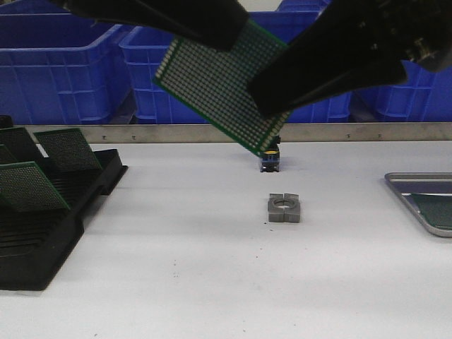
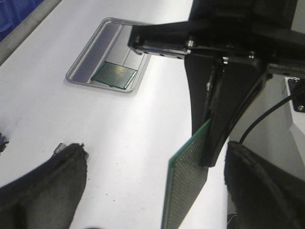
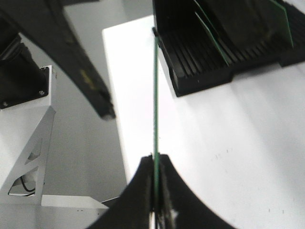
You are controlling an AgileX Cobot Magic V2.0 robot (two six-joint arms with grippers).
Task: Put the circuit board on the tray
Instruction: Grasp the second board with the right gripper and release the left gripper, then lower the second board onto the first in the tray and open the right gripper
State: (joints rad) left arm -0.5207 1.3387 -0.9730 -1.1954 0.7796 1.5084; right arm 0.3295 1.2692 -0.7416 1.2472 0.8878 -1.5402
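A green perforated circuit board [image 1: 219, 81] hangs tilted in the air above the middle of the table. My right gripper [image 1: 272, 95] is shut on its lower right part; in the right wrist view [image 3: 155, 162] the board [image 3: 155, 95] runs edge-on between the closed fingers. My left gripper [image 1: 212, 32] is at the board's top edge, open; in the left wrist view [image 2: 155, 191] its fingers stand wide apart around the board [image 2: 186, 186] without touching it. The grey metal tray [image 1: 417, 180] lies at the table's right edge and holds another green board [image 2: 116, 75].
A black slotted rack [image 1: 49, 233] with several green boards stands at the left; it also shows in the right wrist view [image 3: 205, 71]. Blue crates [image 1: 63, 63] line the back. A grey metal ring block [image 1: 284, 207] and a small blue part [image 1: 270, 162] sit mid-table.
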